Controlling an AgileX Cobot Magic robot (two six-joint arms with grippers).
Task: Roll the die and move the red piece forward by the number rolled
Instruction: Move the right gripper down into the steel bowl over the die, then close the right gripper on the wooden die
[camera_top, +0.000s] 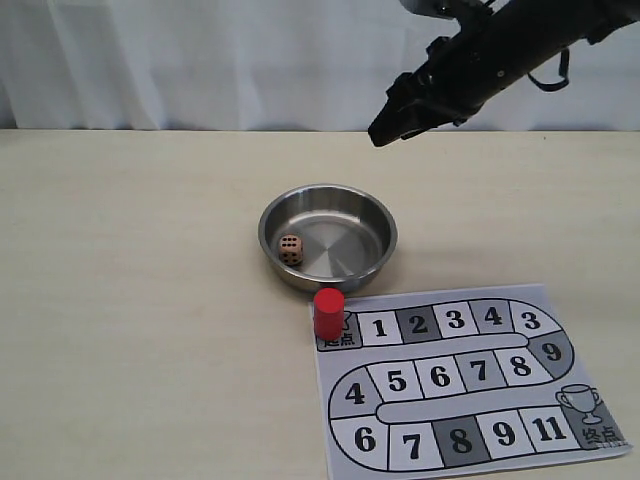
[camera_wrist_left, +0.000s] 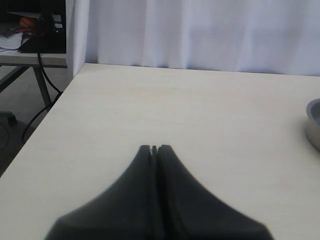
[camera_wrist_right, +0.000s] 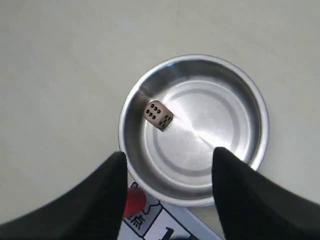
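The pale wooden die (camera_top: 290, 249) (camera_wrist_right: 158, 115) lies inside the steel bowl (camera_top: 375, 222) (camera_wrist_right: 250, 105), left of its centre, with six pips on one visible face. The red piece (camera_top: 328, 312) (camera_wrist_right: 135, 202) stands upright on the start square of the printed board (camera_top: 470, 380), just in front of the bowl. High above the bowl hangs my right gripper (camera_top: 385, 130) (camera_wrist_right: 170, 157), open, with nothing between its fingers. My left gripper (camera_wrist_left: 154, 148) is shut and empty over bare table, out of the exterior view.
The board's numbered track runs right from the start square toward a trophy square (camera_top: 590, 410). A white curtain (camera_top: 200, 60) backs the table. The table's left edge (camera_wrist_left: 45, 125) and a desk with cables beyond it show in the left wrist view.
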